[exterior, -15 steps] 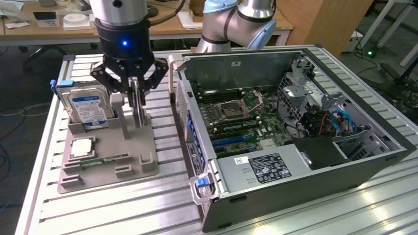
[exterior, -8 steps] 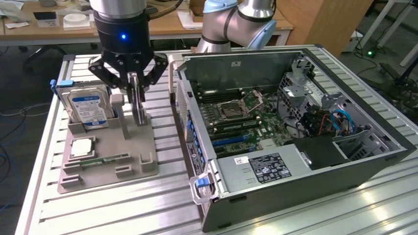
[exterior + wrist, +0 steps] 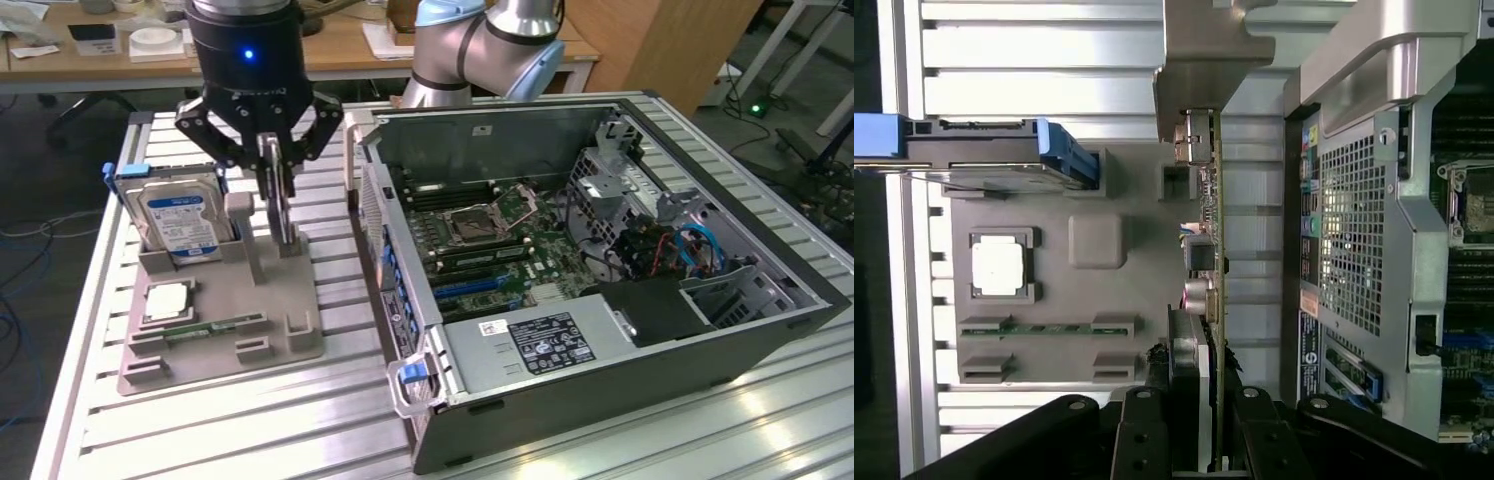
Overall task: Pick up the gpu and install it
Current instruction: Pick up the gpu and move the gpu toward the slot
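The gpu (image 3: 276, 215) is a thin dark card standing on edge in the grey holder (image 3: 254, 335) at the exterior view's left. My gripper (image 3: 276, 192) comes down from above, its black fingers closed on both faces of the card's upper part. The card's lower end sits at the holder's slot post. In the wrist view the gpu (image 3: 1212, 250) runs edge-on away from my gripper (image 3: 1206, 405), with its pale metal bracket (image 3: 1204, 60) at the far end. The open computer case (image 3: 601, 250) lies to the exterior view's right, motherboard (image 3: 494, 245) exposed.
The holder also carries a blue-labelled hard drive (image 3: 180, 222), a square processor chip (image 3: 167, 300) and a slim green memory stick (image 3: 214, 328). The case's perforated wall (image 3: 1354, 240) stands close beside the card. The arm's base (image 3: 481, 50) rises behind the case.
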`<move>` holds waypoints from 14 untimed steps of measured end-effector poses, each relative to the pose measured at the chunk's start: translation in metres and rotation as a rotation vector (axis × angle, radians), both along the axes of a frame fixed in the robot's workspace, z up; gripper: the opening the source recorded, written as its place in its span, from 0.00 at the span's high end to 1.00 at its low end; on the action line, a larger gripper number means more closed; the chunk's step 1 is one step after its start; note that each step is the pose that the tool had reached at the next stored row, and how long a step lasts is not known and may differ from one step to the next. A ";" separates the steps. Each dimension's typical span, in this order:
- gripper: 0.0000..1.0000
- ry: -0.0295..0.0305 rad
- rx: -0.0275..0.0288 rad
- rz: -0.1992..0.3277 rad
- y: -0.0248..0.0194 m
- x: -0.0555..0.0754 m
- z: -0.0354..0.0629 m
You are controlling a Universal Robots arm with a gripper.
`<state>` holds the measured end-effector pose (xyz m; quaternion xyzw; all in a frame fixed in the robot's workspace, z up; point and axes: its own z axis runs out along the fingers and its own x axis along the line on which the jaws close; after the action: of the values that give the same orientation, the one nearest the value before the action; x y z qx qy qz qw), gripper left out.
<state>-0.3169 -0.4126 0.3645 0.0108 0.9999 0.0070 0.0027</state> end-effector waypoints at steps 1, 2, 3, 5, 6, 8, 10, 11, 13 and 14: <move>0.72 0.0000 0.0001 0.000 0.0000 0.000 0.0015; 0.72 0.0000 0.0001 0.000 0.0000 0.000 0.0030; 0.72 0.0000 0.0001 0.000 0.0000 0.000 0.0045; 0.72 0.0001 0.0002 0.000 0.0000 0.000 0.0076; 0.72 0.0001 0.0002 0.000 0.0000 0.000 0.0092; 0.72 0.0000 0.0005 0.000 0.0000 0.000 0.0124; 0.72 0.0000 0.0008 0.000 0.0000 0.000 0.0157; 0.72 0.0000 0.0009 0.000 0.0000 0.000 0.0173; 0.72 0.0000 0.0011 0.000 0.0000 0.000 0.0204; 0.72 0.0000 0.0012 0.000 0.0000 0.000 0.0220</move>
<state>-0.3169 -0.4126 0.3865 0.0109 0.9999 0.0076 0.0027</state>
